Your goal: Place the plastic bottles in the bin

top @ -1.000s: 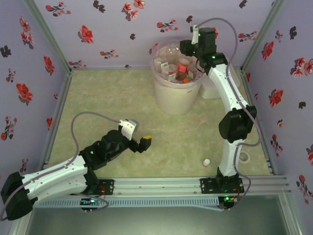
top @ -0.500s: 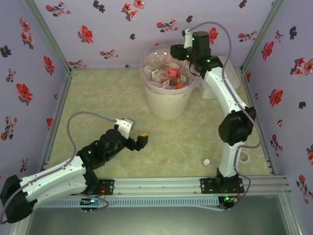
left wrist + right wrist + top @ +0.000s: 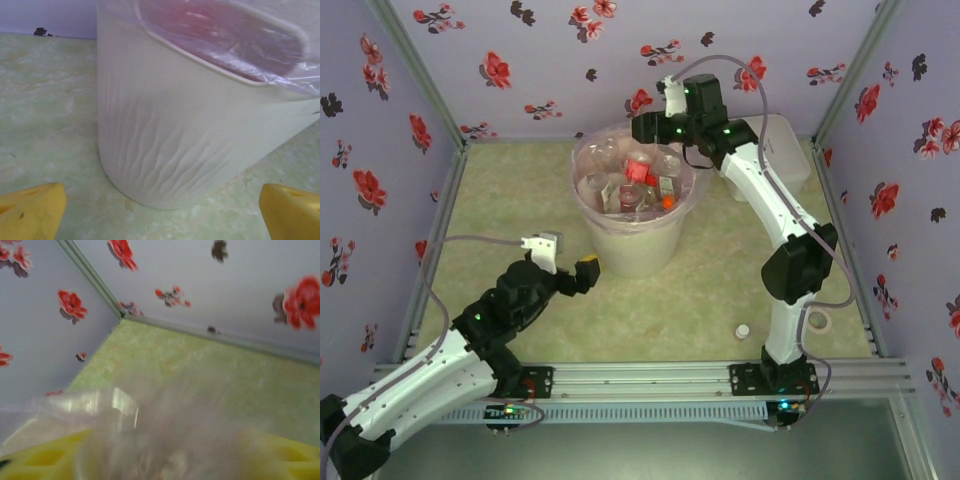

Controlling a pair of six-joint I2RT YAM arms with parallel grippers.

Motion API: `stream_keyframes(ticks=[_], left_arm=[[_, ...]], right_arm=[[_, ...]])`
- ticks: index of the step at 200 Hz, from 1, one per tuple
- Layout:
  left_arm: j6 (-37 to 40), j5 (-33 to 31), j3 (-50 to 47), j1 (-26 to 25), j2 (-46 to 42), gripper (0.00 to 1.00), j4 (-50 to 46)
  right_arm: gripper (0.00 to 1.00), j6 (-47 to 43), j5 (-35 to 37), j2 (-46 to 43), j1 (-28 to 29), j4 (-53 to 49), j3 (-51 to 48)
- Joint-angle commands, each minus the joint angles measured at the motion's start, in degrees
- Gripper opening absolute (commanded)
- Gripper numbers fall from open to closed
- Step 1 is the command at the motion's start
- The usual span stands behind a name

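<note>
Several bottles (image 3: 638, 185) inside bin (image 3: 630, 245) toward bench (image 3: 520, 200) far edge; left end effector (image 3: 580, 275) open beside bin wall; right end effector (image 3: 642, 128) at far rim, open or closed cannot tell.

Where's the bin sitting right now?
In the top view the bin stands slightly left of centre, just ahead of the left gripper; the white lidded box sits behind it to the right.

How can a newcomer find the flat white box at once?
Start at the far right corner of the table. The flat white box lies there, right of the round bin. Unlike the bin, it is low and rectangular.
</note>
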Motion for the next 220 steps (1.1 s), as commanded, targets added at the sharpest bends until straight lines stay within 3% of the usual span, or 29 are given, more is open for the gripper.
stream_keyframes(ticks=[1, 24, 81, 130, 184, 220], left_arm=[[0.6, -0.5, 2.8, 0.7, 1.4, 1.0, -0.4], [1.9, -0.1, 4.5, 1.0, 3.0, 1.0, -0.2], [4.7, 0.3, 7.5, 3.0, 3.8, 1.0, -1.9], [8.3, 0.2, 11.1, 8.0, 1.9, 1.0, -6.9], [11.5, -0.1, 11.0, 16.5, 0.1, 1.0, -10.4], [10.6, -3.6, 4.9, 24.8, 2.9, 1.0, -6.0]], right_arm=[[0.85, -2.3, 1.7, -1.4, 0.1, -13.4, 4.0], [0.93, -4.2, 2.7, -2.2, -1.5, -16.6, 8.9], [0.95, -4.9, 4.1, -9.0, -5.9, -15.9, 7.1], [0.95, -2.0, 7.1, -22.7, -9.7, -3.6, -14.8], [1.0, -1.9, 19.6, -38.1, -13.2, 8.7, -41.6], [0.99, 1.0, 30.2, -43.7, -14.9, 12.1, -55.8]])
